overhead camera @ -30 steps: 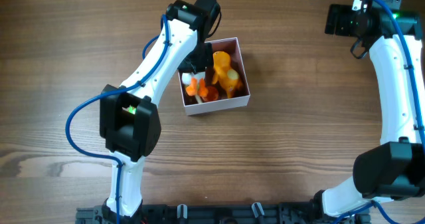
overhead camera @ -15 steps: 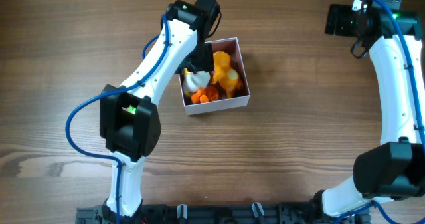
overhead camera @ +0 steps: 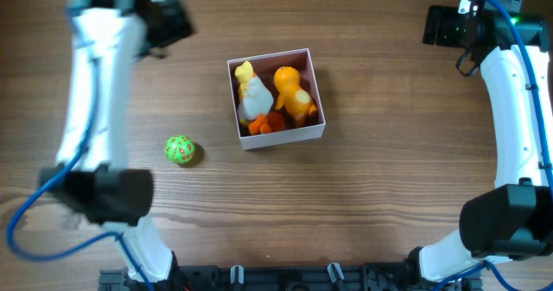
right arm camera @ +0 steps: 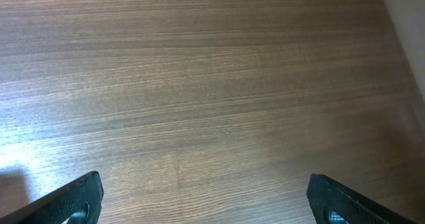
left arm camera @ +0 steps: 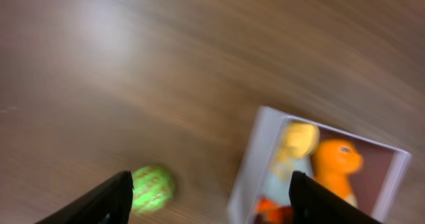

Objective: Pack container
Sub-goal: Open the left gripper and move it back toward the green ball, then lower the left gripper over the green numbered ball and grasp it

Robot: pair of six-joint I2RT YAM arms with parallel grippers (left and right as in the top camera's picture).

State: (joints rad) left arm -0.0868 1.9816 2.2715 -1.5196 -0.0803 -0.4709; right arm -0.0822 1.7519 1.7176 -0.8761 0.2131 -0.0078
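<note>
The container (overhead camera: 282, 138), a white-walled square box, sits mid-table. It holds an orange figure (overhead camera: 292, 92), a white and yellow toy (overhead camera: 250, 97) and a small orange piece (overhead camera: 268, 123). A green ball (overhead camera: 180, 149) lies on the wood to its left. My left gripper (overhead camera: 173, 22) hangs blurred at the far left, well away from the box, open and empty. In the left wrist view, the left gripper (left arm camera: 209, 199) frames the green ball (left arm camera: 153, 189) and the container (left arm camera: 247, 165). My right gripper (overhead camera: 430, 25) stands open at the top right, and the right gripper (right arm camera: 206, 201) shows only bare wood between its fingers.
Both white arms rise from bases at the table's near edge. The left arm (overhead camera: 95, 92) runs up the left side and the right arm (overhead camera: 518, 110) up the right side. Blue cables trail along both.
My left gripper opened over the container and left the white and yellow toy inside. The arm then swung away to the far left, uncovering the green ball. The right arm has not moved.
</note>
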